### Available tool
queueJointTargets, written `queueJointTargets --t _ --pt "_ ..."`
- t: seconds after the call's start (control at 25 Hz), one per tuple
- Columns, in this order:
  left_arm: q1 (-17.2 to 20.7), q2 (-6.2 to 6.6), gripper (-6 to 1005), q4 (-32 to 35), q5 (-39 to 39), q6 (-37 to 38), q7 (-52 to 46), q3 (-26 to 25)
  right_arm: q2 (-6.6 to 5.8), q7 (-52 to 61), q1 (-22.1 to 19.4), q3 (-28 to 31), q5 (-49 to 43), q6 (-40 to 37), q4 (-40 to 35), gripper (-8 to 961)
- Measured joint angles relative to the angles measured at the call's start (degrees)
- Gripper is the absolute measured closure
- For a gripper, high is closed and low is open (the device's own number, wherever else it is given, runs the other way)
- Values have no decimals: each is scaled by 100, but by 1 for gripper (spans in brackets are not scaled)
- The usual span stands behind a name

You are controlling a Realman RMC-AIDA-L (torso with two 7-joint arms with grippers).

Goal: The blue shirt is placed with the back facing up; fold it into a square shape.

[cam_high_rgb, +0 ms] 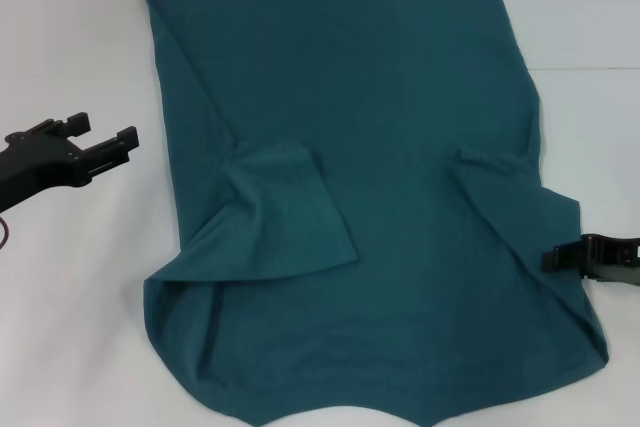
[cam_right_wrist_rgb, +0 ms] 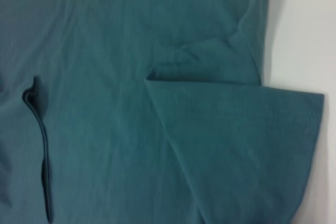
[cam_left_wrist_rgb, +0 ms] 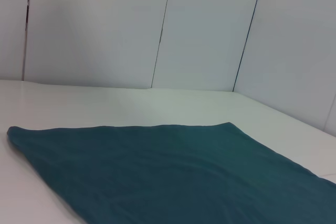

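One white desk [cam_high_rgb: 70, 347] fills your view, with the blue shirt [cam_high_rgb: 380, 197] spread flat across its middle, both sides and sleeves folded inward. Your left tool [cam_high_rgb: 108, 137] hovers just off the shirt's left edge, fingers apart, holding nothing. Your right tool [cam_high_rgb: 560, 257] sits at the shirt's right edge by the folded sleeve; you cannot tell its opening.

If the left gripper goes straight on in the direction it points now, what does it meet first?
Most likely the blue shirt. The left gripper, open, points across the bare white table toward the shirt's folded left edge. Its height above the table is unclear, so it could also pass over the cloth.
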Motion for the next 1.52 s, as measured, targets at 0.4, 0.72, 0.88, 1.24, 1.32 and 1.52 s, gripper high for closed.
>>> queueJointTargets --t 0.4,0.72,0.88,1.24,1.32,1.52 --pt "16 -4 202 0 0 0 0 0 -3 -202 150 -25 -11 139 199 610" --pt "19 -8 202 0 0 2 -5 -1 -8 -340 218 -128 31 148 200 839" --pt "19 -9 202 0 0 0 -12 0 -21 -343 297 -314 26 146 185 929" --pt "30 -9 202 0 -1 13 -32 -6 -30 -334 561 -696 -53 28 220 952" --pt "35 -12 202 0 -2 15 -33 -8 -32 -300 655 -747 -216 -47 251 952" --pt "56 -19 201 0 -4 22 -35 -10 -12 -273 773 -798 -463 -293 274 953"
